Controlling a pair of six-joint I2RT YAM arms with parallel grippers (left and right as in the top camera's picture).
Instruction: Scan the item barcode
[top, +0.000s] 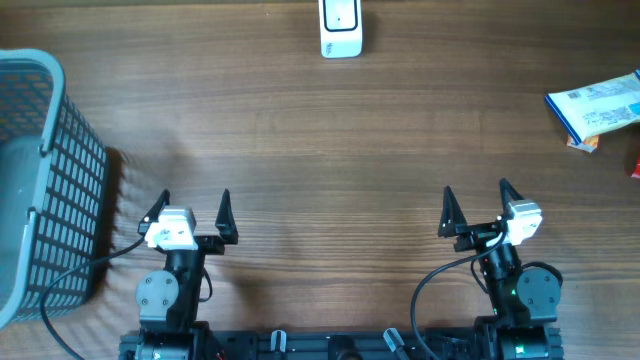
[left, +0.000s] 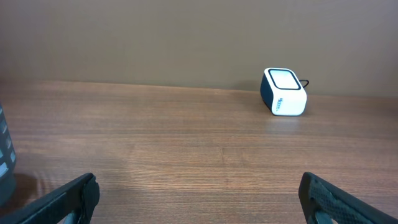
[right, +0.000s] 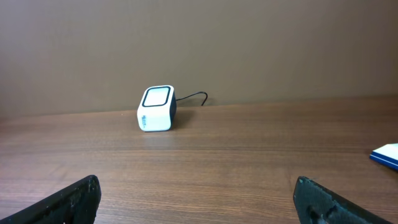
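The packet (top: 597, 108) lies well apart from the right tool (top: 476, 188)

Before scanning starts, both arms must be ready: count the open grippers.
2. The left gripper is at the table's near edge, beside the basket. The right gripper is at the near edge, further right. Both are empty. None seems hidden.

Both arms sit folded back at the near side of the overhead view, side by side and well apart. The left end effector (top: 194, 208) points forward, its two dark fingers (left: 71, 200) spread wide with nothing between them. The right end effector (top: 476, 203) mirrors it: jaws wide apart and empty, one finger in each lower corner of its wrist view.
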